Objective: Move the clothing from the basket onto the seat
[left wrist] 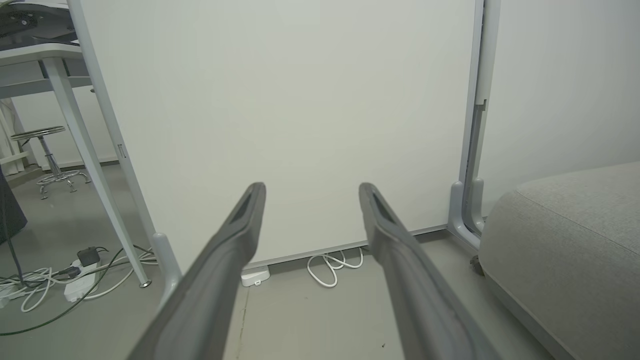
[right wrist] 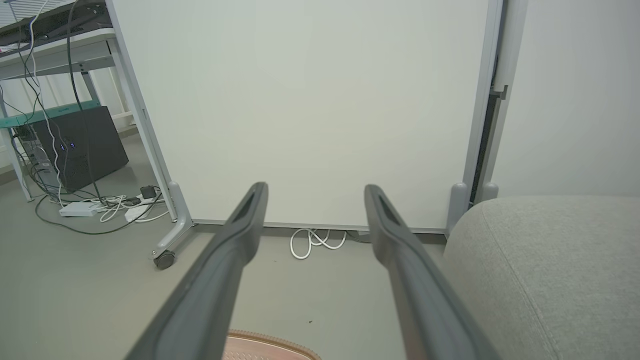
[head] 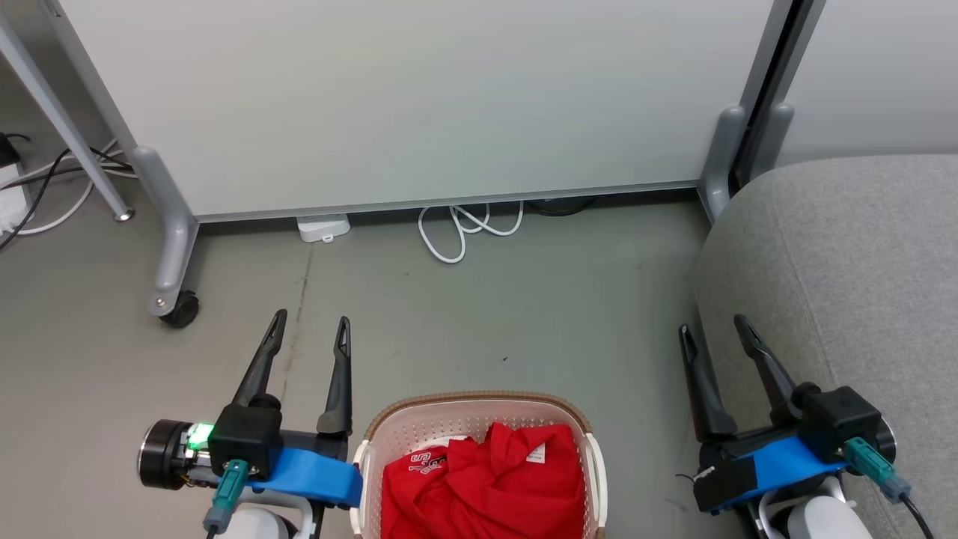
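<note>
The left end effector (head: 312, 318) and right end effector (head: 712, 325) stand open and empty. The clothing (head: 486, 479) lies in the basket (head: 479, 399) between them, back toward the robot and nearer the left.

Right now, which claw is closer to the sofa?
The right. The right gripper hangs open beside the edge of the sofa; the left gripper, also open, is across the basket from it.
</note>
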Motion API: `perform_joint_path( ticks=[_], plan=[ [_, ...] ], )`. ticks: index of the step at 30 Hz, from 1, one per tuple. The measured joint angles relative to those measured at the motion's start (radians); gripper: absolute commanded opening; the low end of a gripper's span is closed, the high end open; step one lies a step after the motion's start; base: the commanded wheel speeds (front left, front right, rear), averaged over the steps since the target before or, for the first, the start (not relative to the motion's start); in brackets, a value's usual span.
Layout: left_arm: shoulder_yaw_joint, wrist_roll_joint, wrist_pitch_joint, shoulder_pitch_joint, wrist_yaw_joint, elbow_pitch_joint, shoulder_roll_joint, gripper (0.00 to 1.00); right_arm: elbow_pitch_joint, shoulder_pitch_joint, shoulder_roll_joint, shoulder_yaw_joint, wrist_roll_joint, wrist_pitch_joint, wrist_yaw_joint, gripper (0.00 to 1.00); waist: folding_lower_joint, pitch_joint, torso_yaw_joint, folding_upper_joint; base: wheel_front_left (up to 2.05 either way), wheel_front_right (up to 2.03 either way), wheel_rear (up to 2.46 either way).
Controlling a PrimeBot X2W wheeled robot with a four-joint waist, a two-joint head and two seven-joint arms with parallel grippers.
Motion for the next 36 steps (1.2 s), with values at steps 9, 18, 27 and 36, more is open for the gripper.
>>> perform_joint_path(
  ticks=[9, 18, 27, 36],
  plan=[
    [0.001, 0.005, -0.003, -0.003, -0.002, 0.013, -0.002, 1.00, 0.006, -0.004, 0.000, 0.004, -0.013, -0.002, 0.000, 1.00, 0.0000, -0.001, 0.003, 0.0000, 0.00, 0.00, 0.00],
    [0.005, 0.003, -0.003, -0.003, -0.005, 0.019, -0.007, 1.00, 0.011, -0.004, 0.000, 0.004, -0.013, -0.002, 0.000, 1.00, -0.0001, -0.001, 0.001, 0.0000, 0.00, 0.00, 0.00],
    [-0.013, 0.009, -0.003, -0.027, -0.022, 0.034, -0.008, 1.00, 0.011, -0.018, 0.000, 0.003, -0.017, -0.002, 0.000, 1.00, 0.0000, 0.024, -0.001, 0.0000, 0.00, 0.00, 0.00],
    [-0.066, 0.039, -0.003, -0.165, -0.060, 0.082, 0.030, 1.00, -0.026, -0.086, -0.001, 0.002, -0.029, -0.002, 0.000, 1.00, 0.0000, 0.112, -0.016, 0.0000, 0.00, 0.00, 0.00]
  ],
)
